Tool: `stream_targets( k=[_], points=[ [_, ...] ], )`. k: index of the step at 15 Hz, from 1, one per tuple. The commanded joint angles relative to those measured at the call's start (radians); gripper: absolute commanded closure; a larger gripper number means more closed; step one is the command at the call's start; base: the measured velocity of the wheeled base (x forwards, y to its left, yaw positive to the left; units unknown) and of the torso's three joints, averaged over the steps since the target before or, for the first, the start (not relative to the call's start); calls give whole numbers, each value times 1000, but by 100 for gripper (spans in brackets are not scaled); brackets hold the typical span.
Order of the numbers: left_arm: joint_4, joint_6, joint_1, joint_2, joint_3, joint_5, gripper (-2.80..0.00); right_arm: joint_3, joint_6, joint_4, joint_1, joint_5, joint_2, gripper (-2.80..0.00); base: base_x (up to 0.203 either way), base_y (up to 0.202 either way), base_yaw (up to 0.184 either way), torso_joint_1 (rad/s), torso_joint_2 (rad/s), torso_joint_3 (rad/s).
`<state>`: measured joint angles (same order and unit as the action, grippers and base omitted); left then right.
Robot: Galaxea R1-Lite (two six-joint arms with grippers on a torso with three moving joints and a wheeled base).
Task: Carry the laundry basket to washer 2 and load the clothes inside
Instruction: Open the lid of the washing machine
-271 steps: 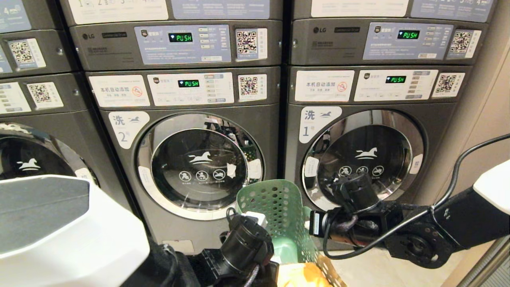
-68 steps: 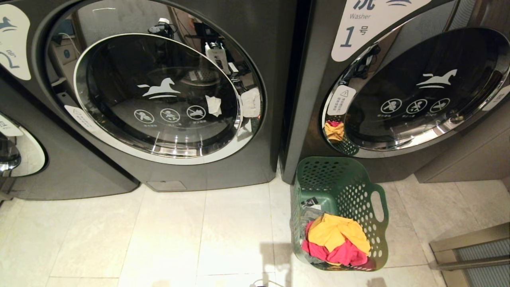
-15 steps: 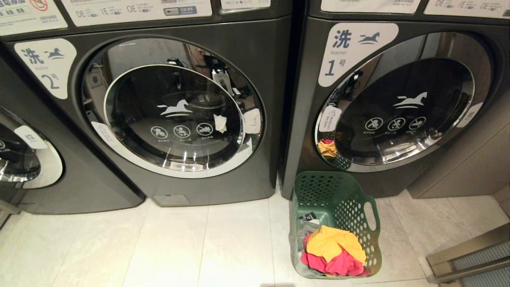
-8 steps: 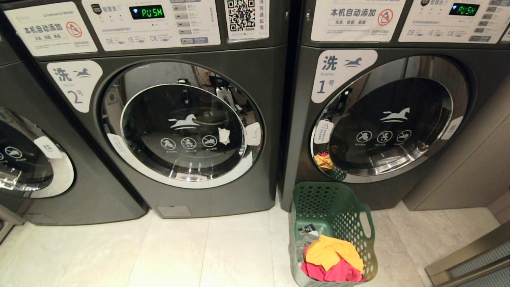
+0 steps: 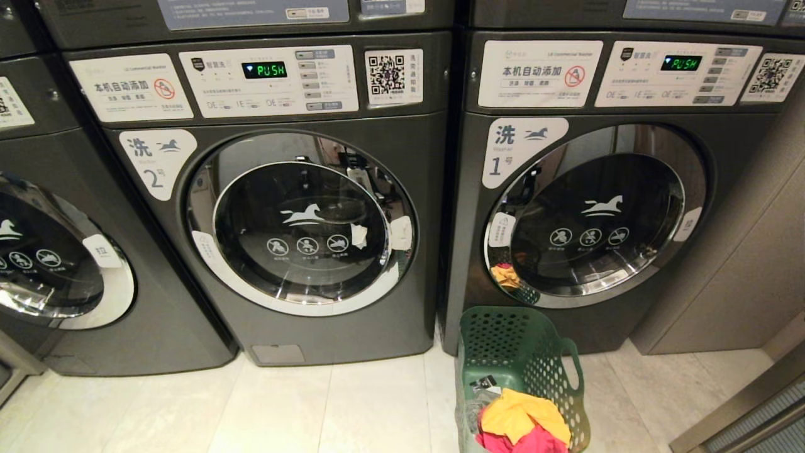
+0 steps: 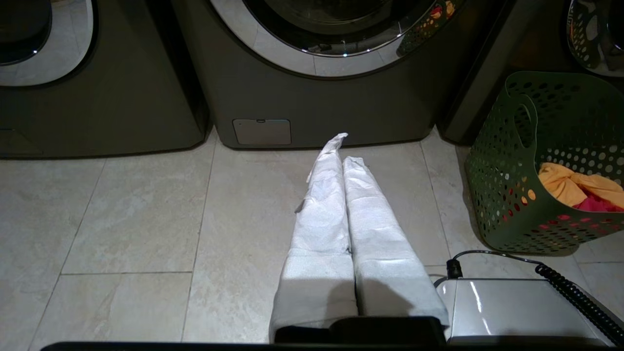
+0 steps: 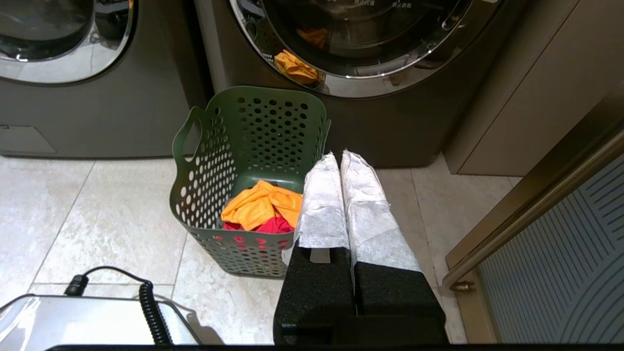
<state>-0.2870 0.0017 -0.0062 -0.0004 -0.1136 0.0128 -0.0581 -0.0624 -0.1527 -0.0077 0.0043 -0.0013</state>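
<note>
The dark green laundry basket (image 5: 547,371) stands on the floor tiles by the lower left corner of washer 1, holding yellow and pink clothes (image 5: 522,421). Washer 2 (image 5: 302,229) is the grey machine left of it, door closed, with a white label "2" (image 5: 157,163). Neither arm shows in the head view. My left gripper (image 6: 345,151) is shut and empty, low over the tiles before washer 2, with the basket (image 6: 507,195) off to its side. My right gripper (image 7: 340,157) is shut and empty, just beside the basket (image 7: 253,126) and its clothes (image 7: 263,207).
Washer 1 (image 5: 597,220) has its door closed, and a third washer (image 5: 38,251) stands at far left. A beige panel (image 5: 742,251) and a metal door track (image 5: 755,409) close off the right. My grey base plate with a coiled cable (image 6: 512,307) lies low in front.
The whole head view has swung upward, bringing the control panels into sight and pushing the basket toward the picture's lower edge. Basket and washers themselves have stayed put. Long before, both arms were at the basket.
</note>
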Motion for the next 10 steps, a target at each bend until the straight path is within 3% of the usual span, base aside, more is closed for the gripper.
stream_targets(
  k=[1, 4, 10],
  points=[
    [-1, 0, 0, 0, 0, 0, 0, 0, -1, -1, 0, 0, 1, 0, 0, 0, 0, 1, 6, 203],
    [-1, -2, 0, 0, 0, 0, 0, 0, 3, -1, 0, 0, 1, 0, 0, 0, 0, 1, 2, 185],
    [-1, -2, 0, 0, 0, 1, 0, 0, -1, -1, 0, 2, 2, 0, 0, 0, 0, 1, 0, 23]
  ],
)
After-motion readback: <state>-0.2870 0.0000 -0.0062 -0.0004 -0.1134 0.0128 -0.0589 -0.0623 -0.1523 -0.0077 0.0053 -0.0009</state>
